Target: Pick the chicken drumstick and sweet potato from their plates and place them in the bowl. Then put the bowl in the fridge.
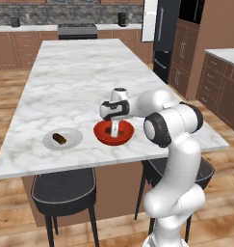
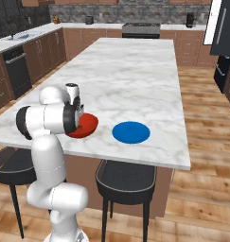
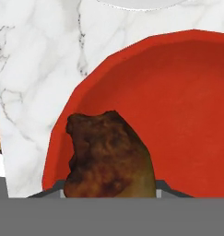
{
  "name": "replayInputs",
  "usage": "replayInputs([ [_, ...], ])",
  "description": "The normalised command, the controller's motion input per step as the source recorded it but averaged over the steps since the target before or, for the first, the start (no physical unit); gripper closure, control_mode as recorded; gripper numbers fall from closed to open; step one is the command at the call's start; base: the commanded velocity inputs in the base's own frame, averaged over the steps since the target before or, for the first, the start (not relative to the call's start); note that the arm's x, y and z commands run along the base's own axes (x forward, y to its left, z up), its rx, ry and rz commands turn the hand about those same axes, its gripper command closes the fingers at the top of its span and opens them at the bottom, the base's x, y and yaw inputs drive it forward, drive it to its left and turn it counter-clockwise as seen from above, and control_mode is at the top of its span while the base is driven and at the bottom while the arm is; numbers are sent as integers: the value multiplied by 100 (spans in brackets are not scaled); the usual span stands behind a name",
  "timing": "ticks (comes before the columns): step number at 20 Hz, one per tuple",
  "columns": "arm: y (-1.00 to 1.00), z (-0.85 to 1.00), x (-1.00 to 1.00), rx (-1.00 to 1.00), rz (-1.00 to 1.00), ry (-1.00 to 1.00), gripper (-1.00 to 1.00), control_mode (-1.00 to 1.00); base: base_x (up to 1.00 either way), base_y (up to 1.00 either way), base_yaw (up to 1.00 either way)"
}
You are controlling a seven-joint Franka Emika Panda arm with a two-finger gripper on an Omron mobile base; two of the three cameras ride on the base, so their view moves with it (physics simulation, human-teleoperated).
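Note:
My gripper (image 1: 115, 128) reaches down into the red-orange bowl (image 1: 102, 133) near the island's front edge, shut on the chicken drumstick (image 3: 109, 156). The drumstick is a rough brown lump. It is down inside the bowl (image 3: 178, 110), within its rim, and hides my fingertips. Left of the bowl, the pale plate (image 1: 75, 141) carries a dark reddish-brown sweet potato (image 1: 59, 139). Right of the bowl (image 2: 89, 125), the blue plate (image 2: 130, 132) lies bare. The black fridge (image 1: 164, 34) stands at the far right beyond the island, with its pale-lined door (image 1: 149, 19) open.
The marble island (image 1: 80, 72) stretches away behind the plates. Two dark stools (image 1: 64, 190) are tucked under its front edge. Brown cabinets (image 1: 219, 87) line the right side. A stove (image 1: 77, 30) sits against the back wall.

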Motion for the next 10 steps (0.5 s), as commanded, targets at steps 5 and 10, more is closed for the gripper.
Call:
replayInputs([
  [5, 4, -22, 7, 0, 7, 3, 100, -100, 0, 0, 0],
  [10, 11, -7, 3, 0, 8, 7, -100, -100, 0, 0, 0],
])
